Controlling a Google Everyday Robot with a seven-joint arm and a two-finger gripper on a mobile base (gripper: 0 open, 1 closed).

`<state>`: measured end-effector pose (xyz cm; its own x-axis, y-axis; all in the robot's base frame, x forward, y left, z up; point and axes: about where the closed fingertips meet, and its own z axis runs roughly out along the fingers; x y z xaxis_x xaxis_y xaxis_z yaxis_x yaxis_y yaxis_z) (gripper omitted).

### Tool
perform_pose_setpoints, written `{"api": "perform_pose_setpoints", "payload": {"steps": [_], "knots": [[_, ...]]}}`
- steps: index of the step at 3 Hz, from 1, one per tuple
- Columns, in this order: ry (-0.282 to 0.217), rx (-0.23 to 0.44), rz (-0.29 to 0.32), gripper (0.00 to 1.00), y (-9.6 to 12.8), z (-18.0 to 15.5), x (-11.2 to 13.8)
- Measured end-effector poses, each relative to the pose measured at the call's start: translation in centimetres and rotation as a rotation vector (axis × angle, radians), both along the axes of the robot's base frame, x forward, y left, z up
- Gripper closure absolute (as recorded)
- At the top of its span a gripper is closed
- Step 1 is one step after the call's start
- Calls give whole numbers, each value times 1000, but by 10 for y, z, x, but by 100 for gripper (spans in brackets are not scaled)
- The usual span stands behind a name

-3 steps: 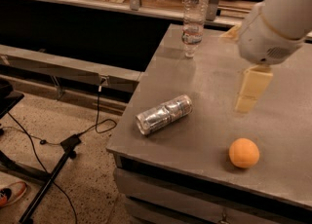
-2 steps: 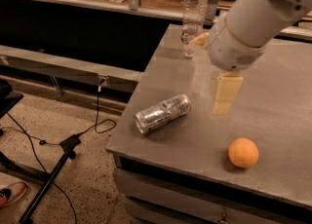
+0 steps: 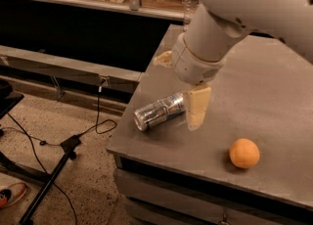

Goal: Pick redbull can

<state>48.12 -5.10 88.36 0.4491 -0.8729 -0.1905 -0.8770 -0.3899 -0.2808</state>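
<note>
The redbull can (image 3: 159, 112) is a slim silver can lying on its side near the front left corner of the grey table (image 3: 274, 97), its round end facing front left. My gripper (image 3: 178, 92) hangs over the can's far end and is open. One cream finger (image 3: 196, 107) reaches down beside the can's right end, and the other finger (image 3: 163, 58) shows behind it to the upper left. I cannot tell whether the finger touches the can.
An orange ball (image 3: 244, 153) sits on the table to the front right of the can. A clear water bottle (image 3: 190, 3) at the back is mostly hidden by my arm. The table's left edge drops to a floor with cables and a stand (image 3: 63, 150).
My arm has swung left and down towards the can; the near finger now stands right next to the can's end. The can has rolled slightly back and left; the ball has not moved.
</note>
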Motion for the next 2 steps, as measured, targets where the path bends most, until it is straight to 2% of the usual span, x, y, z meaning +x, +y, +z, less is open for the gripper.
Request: {"api": "perform_pose_setpoints", "payload": {"steps": [1,2], "knots": [[22,-61,36,0,14,-24,11],[37,-120,32,11,20,-47,27]]}}
